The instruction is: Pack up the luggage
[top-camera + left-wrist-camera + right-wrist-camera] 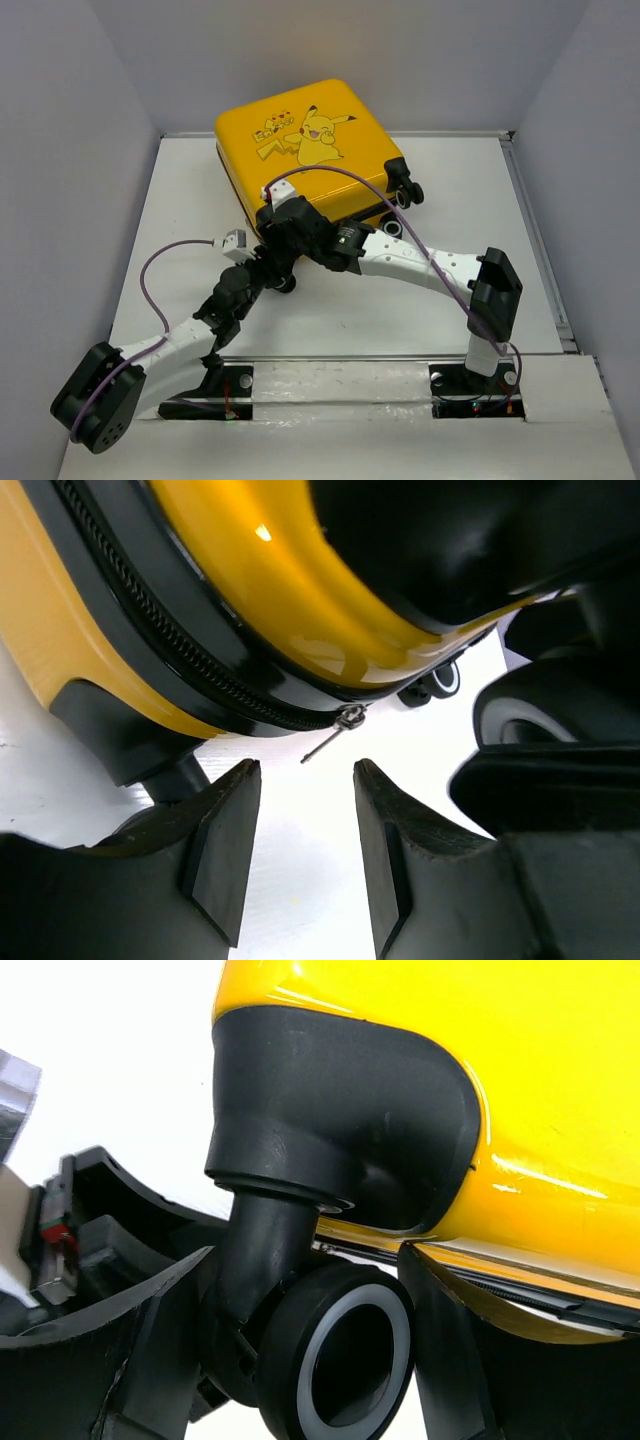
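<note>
The luggage [300, 140], a yellow hard-shell suitcase with a cartoon print, lies flat and closed at the back middle of the table. Both grippers meet at its near left corner. My left gripper [270, 272] is open and empty in the left wrist view [307, 770]. It sits just below the black zipper [180, 650], whose small metal pull [335, 730] hangs in front of the fingertips. My right gripper [272, 245] shows in the right wrist view [308, 1260] with a finger on each side of a black-and-white caster wheel [340, 1360], both touching it.
Two more caster wheels [408, 190] stick out at the suitcase's right corner. Grey walls close in the white table [420, 300] on three sides. Purple cables [150, 270] loop off both arms. A raised ledge [330, 365] runs by the arm bases.
</note>
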`<state>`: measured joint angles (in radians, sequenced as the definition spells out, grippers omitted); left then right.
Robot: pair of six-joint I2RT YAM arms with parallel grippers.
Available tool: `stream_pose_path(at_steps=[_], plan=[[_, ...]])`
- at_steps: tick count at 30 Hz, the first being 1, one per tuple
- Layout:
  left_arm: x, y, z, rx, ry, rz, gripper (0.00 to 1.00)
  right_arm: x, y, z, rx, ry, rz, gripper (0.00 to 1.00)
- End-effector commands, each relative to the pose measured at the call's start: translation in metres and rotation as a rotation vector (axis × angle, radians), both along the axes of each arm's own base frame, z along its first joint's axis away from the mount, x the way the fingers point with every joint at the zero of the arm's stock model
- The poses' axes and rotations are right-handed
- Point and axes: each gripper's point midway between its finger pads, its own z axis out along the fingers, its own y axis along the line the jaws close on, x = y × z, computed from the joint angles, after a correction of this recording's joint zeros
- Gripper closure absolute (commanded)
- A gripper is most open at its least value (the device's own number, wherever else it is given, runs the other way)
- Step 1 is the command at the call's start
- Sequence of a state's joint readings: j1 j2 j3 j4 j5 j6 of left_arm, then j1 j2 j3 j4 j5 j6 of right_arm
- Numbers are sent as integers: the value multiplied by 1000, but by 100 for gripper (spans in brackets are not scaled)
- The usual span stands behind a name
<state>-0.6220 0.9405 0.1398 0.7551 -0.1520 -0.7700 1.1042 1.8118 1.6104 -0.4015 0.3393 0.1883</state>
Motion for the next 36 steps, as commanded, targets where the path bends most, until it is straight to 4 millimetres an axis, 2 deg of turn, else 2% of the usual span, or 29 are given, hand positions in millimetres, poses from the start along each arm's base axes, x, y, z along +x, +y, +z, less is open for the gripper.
stream_pose_path(at_steps=[1, 7, 9, 12, 15, 17, 18, 19, 25, 26, 27, 30, 32, 33, 35, 36], plan=[[16, -8, 102, -287, -276, 35, 48, -53, 69, 107, 448, -31, 237, 93], [23, -9, 124, -374, -312, 95, 57, -73, 81, 98, 501, 26, 273, 93], [25, -9, 130, -390, -328, 102, 61, -73, 83, 98, 526, 26, 271, 93], [27, -3, 143, -415, -361, 130, 65, -84, 85, 98, 541, 33, 281, 93], [27, 4, 147, -408, -375, 162, 70, -85, 83, 95, 546, 42, 277, 93], [26, 9, 151, -401, -387, 182, 80, -85, 81, 93, 547, 44, 268, 93], [28, 12, 148, -388, -375, 205, 92, -85, 79, 92, 550, 47, 263, 93], [27, 16, 149, -389, -378, 218, 94, -84, 76, 92, 553, 43, 252, 93], [29, 25, 136, -327, -342, 266, 94, -80, 62, 92, 567, 24, 199, 93], [28, 27, 134, -319, -340, 272, 94, -79, 58, 87, 557, 24, 188, 93], [29, 31, 123, -285, -307, 292, 94, -76, 52, 93, 562, 4, 164, 93], [25, 40, 104, -213, -270, 317, 94, -70, 37, 83, 534, -17, 109, 93], [22, 48, 92, -168, -246, 335, 94, -58, 19, 87, 537, -34, 60, 93], [18, 56, 78, -131, -219, 358, 94, -54, 10, 74, 517, -24, 34, 93], [12, 70, 62, -97, -185, 387, 94, -35, -15, 77, 534, -31, -28, 93], [11, 75, 58, -86, -175, 399, 94, -31, -28, 60, 516, -10, -57, 93]])
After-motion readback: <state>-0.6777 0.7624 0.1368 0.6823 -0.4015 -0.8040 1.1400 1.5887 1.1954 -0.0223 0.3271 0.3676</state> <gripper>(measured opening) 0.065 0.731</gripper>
